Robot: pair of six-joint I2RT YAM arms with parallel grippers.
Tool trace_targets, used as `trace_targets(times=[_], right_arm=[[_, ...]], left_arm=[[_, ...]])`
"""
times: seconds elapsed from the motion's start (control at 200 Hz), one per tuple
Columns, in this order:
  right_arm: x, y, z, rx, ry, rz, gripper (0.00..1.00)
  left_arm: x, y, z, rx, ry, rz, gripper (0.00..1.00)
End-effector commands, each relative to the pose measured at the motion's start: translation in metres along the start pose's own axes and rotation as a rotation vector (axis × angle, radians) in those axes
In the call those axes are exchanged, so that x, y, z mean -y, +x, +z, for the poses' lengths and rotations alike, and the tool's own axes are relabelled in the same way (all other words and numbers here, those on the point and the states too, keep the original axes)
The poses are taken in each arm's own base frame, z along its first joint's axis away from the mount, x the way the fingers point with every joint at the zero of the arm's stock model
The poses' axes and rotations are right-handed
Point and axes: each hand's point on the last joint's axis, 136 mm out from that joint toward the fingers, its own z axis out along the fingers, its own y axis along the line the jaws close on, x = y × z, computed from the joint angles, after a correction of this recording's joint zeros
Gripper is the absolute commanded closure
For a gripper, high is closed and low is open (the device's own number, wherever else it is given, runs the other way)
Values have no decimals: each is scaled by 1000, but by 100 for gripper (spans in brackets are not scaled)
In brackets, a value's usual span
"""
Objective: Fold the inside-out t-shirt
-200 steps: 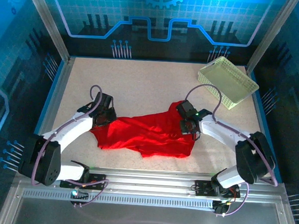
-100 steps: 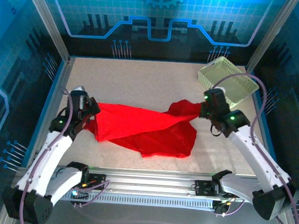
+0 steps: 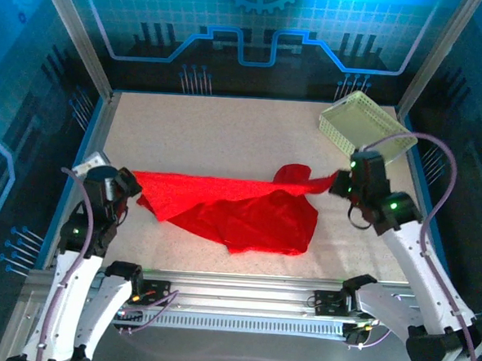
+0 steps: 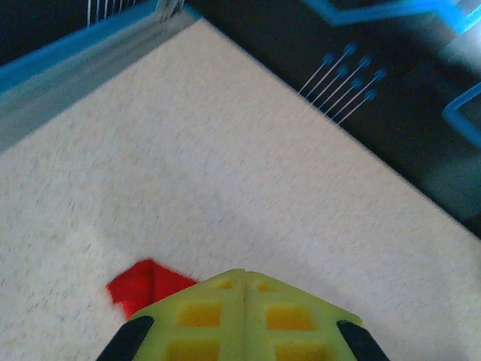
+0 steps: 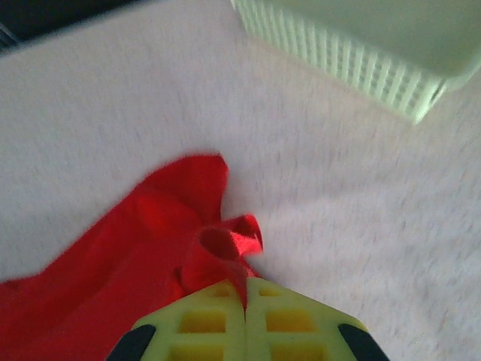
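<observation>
The inside-out t-shirt (image 3: 247, 218) is bright red and hangs stretched across the middle of the table, its lower part bunched on the surface. My left gripper (image 3: 131, 184) is shut on the shirt's left end. In the left wrist view the yellow-green fingers (image 4: 203, 312) are pressed together, and a red corner of the shirt (image 4: 146, 284) pokes out to their left. My right gripper (image 3: 339, 186) is shut on the shirt's right end. In the right wrist view a fold of the red shirt (image 5: 225, 244) runs into the seam of the right gripper (image 5: 246, 286).
A pale yellow-green lattice basket (image 3: 367, 131) stands at the back right, just behind my right gripper, and its basket wall (image 5: 353, 64) is close in the right wrist view. A blue rail (image 3: 91, 151) edges the table's left side near my left arm.
Both grippers have pulled apart, the left one going left and up, the right one going right. The shirt went from a slack heap to a stretched band between them.
</observation>
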Motion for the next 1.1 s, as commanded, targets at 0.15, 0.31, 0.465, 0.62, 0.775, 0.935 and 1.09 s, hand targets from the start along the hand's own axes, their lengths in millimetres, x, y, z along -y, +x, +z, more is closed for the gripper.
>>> trace_targets(times=[0.15, 0.31, 0.465, 0.62, 0.775, 0.935, 1.09], right_arm=[[35, 142, 23, -294, 117, -21, 50], [35, 118, 30, -271, 125, -111, 43], [26, 114, 57, -340, 59, -90, 46], [11, 128, 78, -414, 9, -114, 51], [5, 130, 97, -408, 11, -124, 51], [-3, 126, 118, -419, 12, -125, 50], [-6, 135, 132, -460, 22, -129, 57]], left_arm=[[-73, 75, 15, -147, -211, -38, 100], [-77, 74, 18, -125, -225, -46, 100], [-74, 67, 21, -108, -232, -45, 100], [-73, 65, 22, -109, -235, -39, 100], [-77, 64, 23, -103, -252, -26, 100], [-78, 63, 25, -107, -261, -25, 100], [-79, 64, 26, -109, -266, -20, 100]])
